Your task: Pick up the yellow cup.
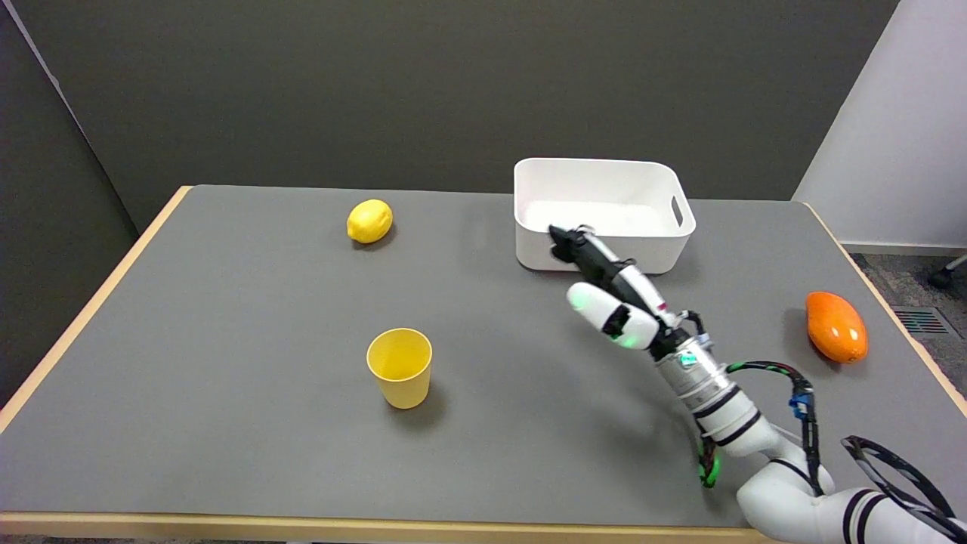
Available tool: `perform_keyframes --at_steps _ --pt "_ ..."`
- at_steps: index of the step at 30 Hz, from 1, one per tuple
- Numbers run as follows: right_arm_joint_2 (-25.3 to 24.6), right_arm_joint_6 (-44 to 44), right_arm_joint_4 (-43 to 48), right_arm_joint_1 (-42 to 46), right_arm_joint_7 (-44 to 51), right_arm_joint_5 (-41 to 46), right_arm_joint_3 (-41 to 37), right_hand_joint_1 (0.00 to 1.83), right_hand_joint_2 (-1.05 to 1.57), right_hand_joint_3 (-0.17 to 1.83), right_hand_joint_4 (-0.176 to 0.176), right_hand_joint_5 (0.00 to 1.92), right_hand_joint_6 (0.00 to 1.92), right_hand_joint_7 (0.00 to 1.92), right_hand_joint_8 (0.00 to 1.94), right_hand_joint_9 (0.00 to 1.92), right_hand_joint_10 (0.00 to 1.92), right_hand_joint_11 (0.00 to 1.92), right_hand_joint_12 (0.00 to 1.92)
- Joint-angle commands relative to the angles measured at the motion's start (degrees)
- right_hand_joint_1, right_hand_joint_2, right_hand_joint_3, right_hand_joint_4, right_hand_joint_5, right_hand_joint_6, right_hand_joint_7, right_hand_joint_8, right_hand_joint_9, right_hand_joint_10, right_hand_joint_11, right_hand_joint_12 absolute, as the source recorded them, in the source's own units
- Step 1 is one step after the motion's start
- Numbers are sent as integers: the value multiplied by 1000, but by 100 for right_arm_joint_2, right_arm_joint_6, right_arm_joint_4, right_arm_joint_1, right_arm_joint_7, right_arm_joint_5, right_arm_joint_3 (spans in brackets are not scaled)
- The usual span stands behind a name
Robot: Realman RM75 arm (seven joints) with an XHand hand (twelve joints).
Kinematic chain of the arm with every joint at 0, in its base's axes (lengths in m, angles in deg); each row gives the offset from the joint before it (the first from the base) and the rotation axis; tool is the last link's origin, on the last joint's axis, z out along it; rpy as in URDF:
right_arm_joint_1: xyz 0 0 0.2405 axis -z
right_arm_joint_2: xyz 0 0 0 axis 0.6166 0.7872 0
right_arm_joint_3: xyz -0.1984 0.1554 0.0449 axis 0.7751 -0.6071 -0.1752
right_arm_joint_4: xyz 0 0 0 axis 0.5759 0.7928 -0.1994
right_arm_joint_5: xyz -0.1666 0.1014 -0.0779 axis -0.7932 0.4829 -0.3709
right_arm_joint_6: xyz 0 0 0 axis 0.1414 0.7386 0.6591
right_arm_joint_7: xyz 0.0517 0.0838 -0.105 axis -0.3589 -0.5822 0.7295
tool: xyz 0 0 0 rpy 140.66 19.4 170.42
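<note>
right hand released, fingers straight, fingertips overlapping the bin front; arm cut off at lower right. one cup, one lemon, one mango.

Five things spread over one table

The cup stands upright near the middle, toward the near edge; the lemon lies behind it, toward the far edge, well apart; the bin sits at the far edge, right of the lemon; the mango lies near the right edge, in front of and right of the bin; the right hand reaches in from the near right corner, between cup and mango, its fingertips before the bin's near wall, well apart from the cup.
</note>
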Motion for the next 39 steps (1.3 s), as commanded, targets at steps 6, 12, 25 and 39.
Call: perform_keyframes --at_steps 6,12,25,39 --pt "-503 -2246 1227 -290 -333 -660 492 351 611 930 -68 65 350 67 253 3 323 -1 496" --pt "-600 -2735 1285 -618 -333 -660 746 342 608 926 -80 58 344 67 240 4 309 -1 474" --pt "-1020 -3073 718 -1065 -333 -660 951 343 596 918 -91 53 331 65 220 0 301 -1 455" --pt "-1481 -3073 -335 -1725 -333 -864 1209 555 567 986 -62 49 417 41 334 -1 355 -1 574"
